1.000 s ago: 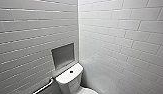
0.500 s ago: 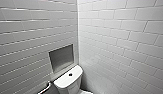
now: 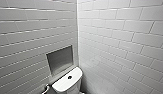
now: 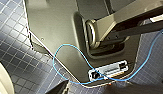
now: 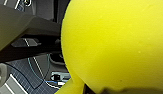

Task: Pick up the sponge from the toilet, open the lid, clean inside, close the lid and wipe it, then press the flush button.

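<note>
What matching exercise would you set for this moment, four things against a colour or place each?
Things:
1 sponge
2 flush button
3 niche
4 cable

Descriptions:
a thin, light blue, looped
b bright yellow, close up to the right wrist camera
c dark, round, in the middle of the white tank top
d grey recess in the tiled wall

Pairs: 1-b; 2-c; 3-d; 4-a.

Right hand [image 5: 95,88] seemingly clamped on the sponge [image 5: 112,42]; left wrist hanging low over the robot's base [image 4: 59,30]
</note>
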